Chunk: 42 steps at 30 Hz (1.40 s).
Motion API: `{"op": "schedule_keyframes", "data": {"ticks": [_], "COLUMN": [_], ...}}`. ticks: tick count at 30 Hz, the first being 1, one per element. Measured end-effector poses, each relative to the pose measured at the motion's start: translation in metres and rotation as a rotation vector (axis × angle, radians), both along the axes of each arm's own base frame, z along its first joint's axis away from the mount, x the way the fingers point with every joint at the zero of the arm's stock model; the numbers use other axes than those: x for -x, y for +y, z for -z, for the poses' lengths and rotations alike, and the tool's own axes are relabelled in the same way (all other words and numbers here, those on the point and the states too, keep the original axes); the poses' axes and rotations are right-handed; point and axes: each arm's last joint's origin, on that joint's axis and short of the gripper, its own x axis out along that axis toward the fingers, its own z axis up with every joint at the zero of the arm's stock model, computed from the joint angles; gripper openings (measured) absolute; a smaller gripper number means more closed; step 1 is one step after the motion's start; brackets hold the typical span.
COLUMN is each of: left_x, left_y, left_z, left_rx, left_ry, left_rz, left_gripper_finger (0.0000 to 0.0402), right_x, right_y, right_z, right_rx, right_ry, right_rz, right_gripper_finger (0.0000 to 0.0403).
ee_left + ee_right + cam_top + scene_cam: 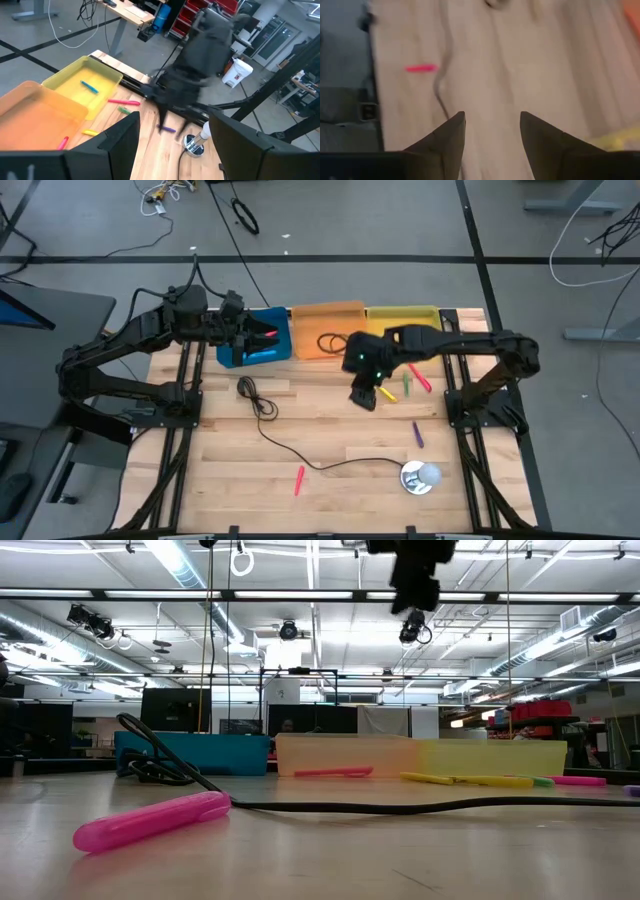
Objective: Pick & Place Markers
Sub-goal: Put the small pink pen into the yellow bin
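Observation:
Markers lie loose on the wooden table: a pink one (298, 480) near the front, a purple one (417, 434), and yellow (385, 392), green (407, 385) and pink (421, 378) ones by the yellow tray. A blue marker (90, 87) lies in the yellow tray (402, 318), and a pink one (266, 334) in the blue tray (255, 350). My left gripper (250, 335) hovers open over the blue tray. My right gripper (362, 397) hangs open above the table's middle, just left of the yellow marker, with nothing between its fingers (492, 135).
An orange tray (327, 325) stands between the blue and yellow ones along the far edge. A thin black cable (300, 455) snakes across the table to a round silver-white object (420, 477) near the front right. Bare wood lies at the front left.

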Motion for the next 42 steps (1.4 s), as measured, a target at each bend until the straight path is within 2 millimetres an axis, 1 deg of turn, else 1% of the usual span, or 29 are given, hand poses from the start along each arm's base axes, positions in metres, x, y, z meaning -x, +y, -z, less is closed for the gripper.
{"op": "schedule_keyframes", "data": {"ticks": [6, 10, 13, 16, 21, 25, 28, 34, 42], "left_x": [0.000, 0.000, 0.000, 0.000, -0.001, -0.002, -0.007, -0.023, -0.050], "left_y": [0.000, 0.000, -0.003, -0.011, -0.025, -0.040, -0.052, -0.078, -0.113], "left_z": [0.000, 0.001, 0.005, 0.010, 0.014, 0.014, 0.018, 0.033, 0.060], "left_rx": [0.000, 0.008, 0.024, 0.085, 0.159, 0.230, 0.291, 0.407, 0.600], "left_ry": [0.000, 0.014, 0.053, 0.100, 0.135, 0.119, 0.130, 0.183, 0.290], "left_rz": [0.000, 0.000, 0.021, 0.012, -0.118, -0.194, -0.236, -0.274, -0.282], "left_gripper_finger": [0.0243, 0.0243, 0.0243, 0.0243, 0.0243, 0.0243, 0.0243, 0.0243, 0.0243], "right_x": [-0.021, -0.032, -0.037, -0.033, -0.020, -0.005, 0.001, 0.006, 0.006], "right_y": [0.036, 0.049, 0.050, 0.048, 0.044, 0.041, 0.040, 0.040, 0.040], "right_z": [-0.016, -0.032, -0.044, -0.056, -0.076, -0.097, -0.106, -0.117, -0.117], "right_rx": [0.046, 0.120, 0.118, 0.108, 0.127, 0.168, 0.210, 0.243, 0.211], "right_ry": [-0.283, -0.506, -0.635, -0.707, -0.803, -0.913, -0.970, -1.054, -1.049], "right_rz": [-0.095, -0.112, -0.102, -0.082, -0.083, -0.101, -0.123, -0.133, -0.114], "right_gripper_finger": [0.0188, 0.0188, 0.0188, 0.0188, 0.0188, 0.0188, 0.0188, 0.0188, 0.0188]}}
